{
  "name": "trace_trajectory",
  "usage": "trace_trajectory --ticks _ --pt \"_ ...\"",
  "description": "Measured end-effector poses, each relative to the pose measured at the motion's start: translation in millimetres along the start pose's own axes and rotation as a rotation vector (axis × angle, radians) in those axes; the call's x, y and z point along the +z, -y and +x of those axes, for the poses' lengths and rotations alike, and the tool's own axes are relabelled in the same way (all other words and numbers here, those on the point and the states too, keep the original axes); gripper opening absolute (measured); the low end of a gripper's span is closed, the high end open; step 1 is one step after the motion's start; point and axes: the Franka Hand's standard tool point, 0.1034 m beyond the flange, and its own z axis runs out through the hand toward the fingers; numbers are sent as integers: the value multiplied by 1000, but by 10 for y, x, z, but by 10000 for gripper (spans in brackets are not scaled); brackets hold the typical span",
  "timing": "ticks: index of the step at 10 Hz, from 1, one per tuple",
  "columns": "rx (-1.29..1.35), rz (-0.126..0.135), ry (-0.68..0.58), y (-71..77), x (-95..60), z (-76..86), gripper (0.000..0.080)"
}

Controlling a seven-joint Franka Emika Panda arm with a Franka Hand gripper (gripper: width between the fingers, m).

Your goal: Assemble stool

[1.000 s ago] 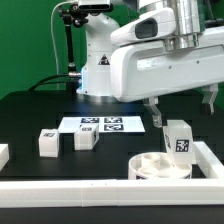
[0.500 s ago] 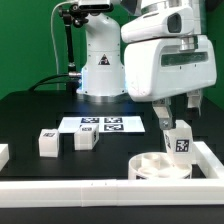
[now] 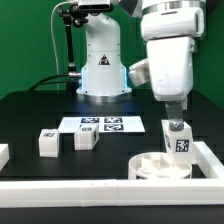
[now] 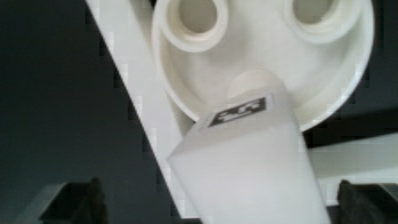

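Note:
A white stool leg with a square tag stands upright at the exterior view's right, in the round rimmed seat disc. My gripper hangs directly over the leg's top, open. In the wrist view the leg runs between my two dark fingertips, with a gap on each side; my gripper is not touching it. The seat disc lies under the leg. Two more tagged legs lie at the exterior view's left.
The marker board lies flat behind the two loose legs. A long white border rail runs along the table's front and turns up the right side, close to the seat disc. The robot base stands at the back.
The wrist has turned and the gripper has stayed over the upright leg; the arm's bulk has swung from a broad sideways pose to a narrow upright one. The parts have not moved.

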Motion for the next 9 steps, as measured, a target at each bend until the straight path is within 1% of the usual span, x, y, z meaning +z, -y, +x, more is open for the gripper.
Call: trace_trajectory --ticks 2,3,6,8,9 --pt "-201 -6 23 19 15 31 649" --pt "-267 -4 29 37 33 43 649" --pt "-282 3 33 64 76 36 649" --pt "-281 3 33 63 76 30 385" --pt "-281 2 34 59 69 30 385"
